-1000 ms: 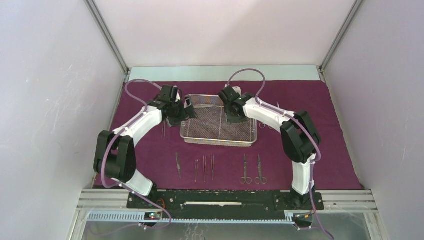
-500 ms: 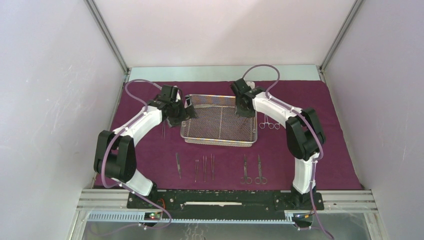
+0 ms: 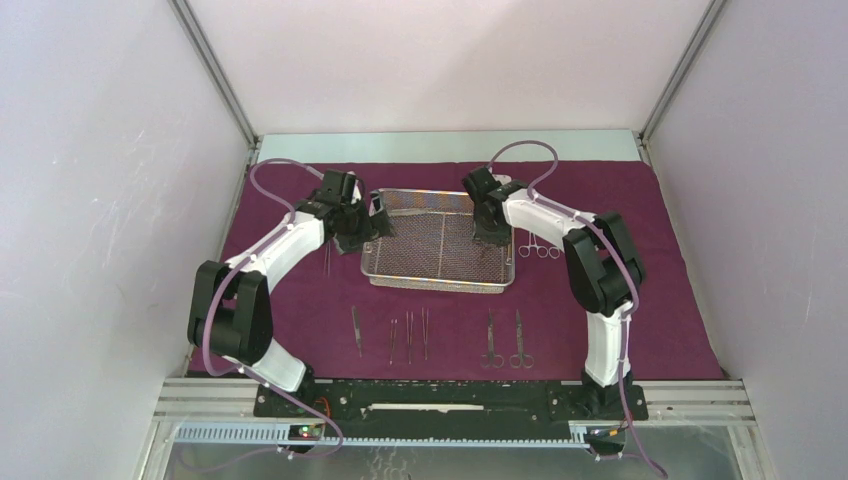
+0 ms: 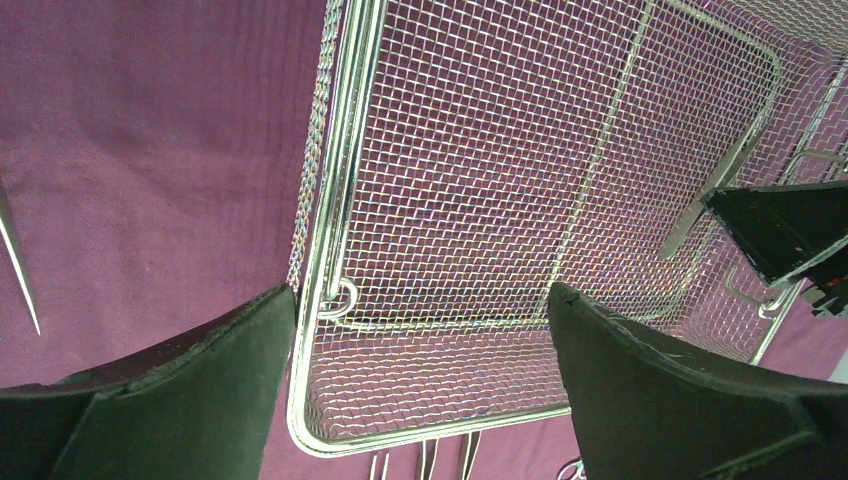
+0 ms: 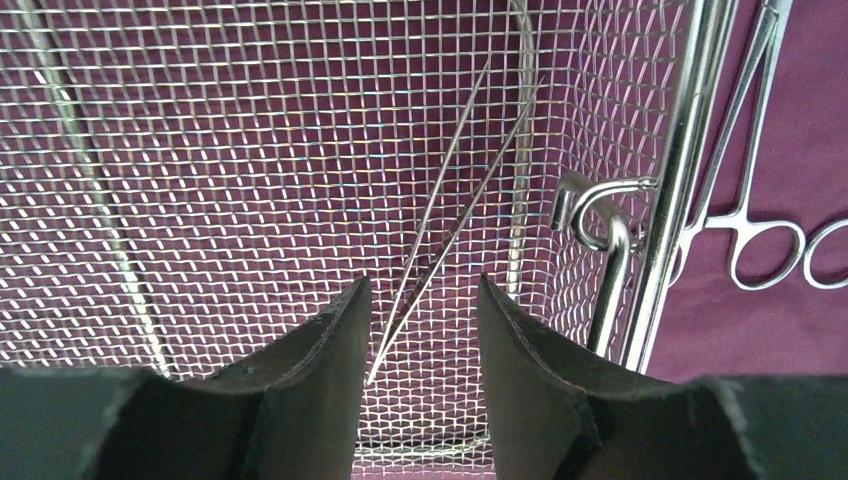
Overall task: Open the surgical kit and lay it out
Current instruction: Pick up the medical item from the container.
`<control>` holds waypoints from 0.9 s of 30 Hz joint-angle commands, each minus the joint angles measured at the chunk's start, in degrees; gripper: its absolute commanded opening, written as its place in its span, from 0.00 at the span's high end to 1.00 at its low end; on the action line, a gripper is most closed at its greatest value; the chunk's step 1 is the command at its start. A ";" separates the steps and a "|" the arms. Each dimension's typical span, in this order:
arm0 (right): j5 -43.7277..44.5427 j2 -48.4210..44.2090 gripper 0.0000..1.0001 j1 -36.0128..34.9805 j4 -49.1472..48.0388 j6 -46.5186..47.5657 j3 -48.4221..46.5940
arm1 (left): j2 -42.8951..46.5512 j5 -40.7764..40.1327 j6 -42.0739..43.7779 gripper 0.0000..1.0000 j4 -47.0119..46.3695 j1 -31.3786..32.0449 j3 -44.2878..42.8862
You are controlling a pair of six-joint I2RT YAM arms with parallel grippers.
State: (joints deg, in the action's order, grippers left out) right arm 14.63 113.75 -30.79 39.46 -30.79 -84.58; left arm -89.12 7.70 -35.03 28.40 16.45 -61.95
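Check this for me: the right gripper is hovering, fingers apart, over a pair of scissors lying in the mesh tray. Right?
Not quite. The thing lying in the mesh tray under the right gripper is a pair of slim tweezers, not scissors: the right wrist view shows two thin prongs and no ring handles. The rest holds.

Three plain, pale lavender-white walls [image 3: 440, 60] box in the worktop [image 3: 450, 146], which shows as a bare, pale strip at its far edge. Aluminium posts [image 3: 215, 75] mark the rear corners. A slotted aluminium rail [image 3: 200, 400] runs along the near edge. The light is soft and even.
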 commanded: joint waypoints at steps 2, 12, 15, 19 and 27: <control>-0.35 0.88 0.49 0.82 -2.14 -1.53 0.86 | 0.44 1.53 -0.51 0.00 -2.56 0.52 -2.91; -2.72 1.60 0.68 1.67 -4.34 -1.55 1.96 | 0.53 1.48 -0.50 0.00 -2.56 0.52 -2.74; -3.09 1.41 0.78 1.78 -4.63 -1.50 1.96 | 0.65 1.29 -0.48 0.00 -2.53 0.52 -2.78; -3.48 0.66 0.92 1.94 -4.67 -1.43 1.84 | 0.67 1.09 -0.22 0.00 -2.06 0.38 -3.28; -4.08 -2.73 1.00 1.96 -5.04 -0.79 1.94 | 1.35 1.07 0.54 0.00 -0.75 -1.29 -5.11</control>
State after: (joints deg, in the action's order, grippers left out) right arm 10.68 115.18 -29.08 35.59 -31.86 -82.96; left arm -89.12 7.86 -35.00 28.45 16.05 -62.02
